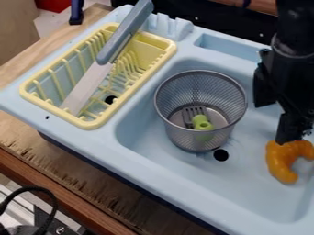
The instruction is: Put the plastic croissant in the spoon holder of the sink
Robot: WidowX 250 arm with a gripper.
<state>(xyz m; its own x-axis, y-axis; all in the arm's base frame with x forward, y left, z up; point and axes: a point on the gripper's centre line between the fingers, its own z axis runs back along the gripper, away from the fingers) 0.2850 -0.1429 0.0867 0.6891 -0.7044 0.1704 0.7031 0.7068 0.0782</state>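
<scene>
The black gripper (277,123) hangs at the right over the sink basin, open, its two fingers standing well apart. Its lower fingertip overlaps the top of the orange plastic croissant (279,164), which lies curved at the right of the basin; whether they touch I cannot tell. Nothing shows between the fingers. To the left, a round grey mesh holder (197,138) stands upright in the light blue sink (202,181), with a fork with a green handle (202,123) inside it.
A yellow dish rack (32,95) sits at the left, with a large knife (92,85) lying slanted across it and its grey handle sticking up past the back. A dark drain hole is beside the mesh holder. A black cable curls at the lower left.
</scene>
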